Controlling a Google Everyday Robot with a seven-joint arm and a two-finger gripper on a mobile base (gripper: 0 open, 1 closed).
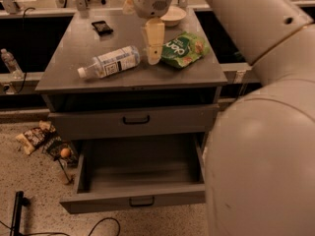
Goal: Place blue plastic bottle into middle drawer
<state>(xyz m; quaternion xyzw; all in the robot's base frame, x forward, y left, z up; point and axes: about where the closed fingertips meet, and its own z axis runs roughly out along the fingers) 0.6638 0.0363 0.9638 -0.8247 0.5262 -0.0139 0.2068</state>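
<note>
The bottle [110,62] is clear plastic with a white cap and a white-bluish printed label wrapped round its middle. It lies on its side on the desk [74,77], cap pointing away from the end effector [153,56] and toward the desk's front left corner. Its base is just beside the end effector's tip, on the left as seen here. The print on the label is too small to read.

The end effector hangs pointing down over the middle of the desk, between the bottle and a green snack bag [183,48] lying just to its other side. I cannot tell whether it is released or clenched. The bag bears large white lettering that cannot be read for sure.

Behind the end effector sits a pale bowl [173,15]; a small black item [102,27] lies back and to its left.

Well below the end effector, the middle drawer [140,173] stands pulled out, with a black handle on its front. The shallower drawer [133,120] above it is closed.
</note>
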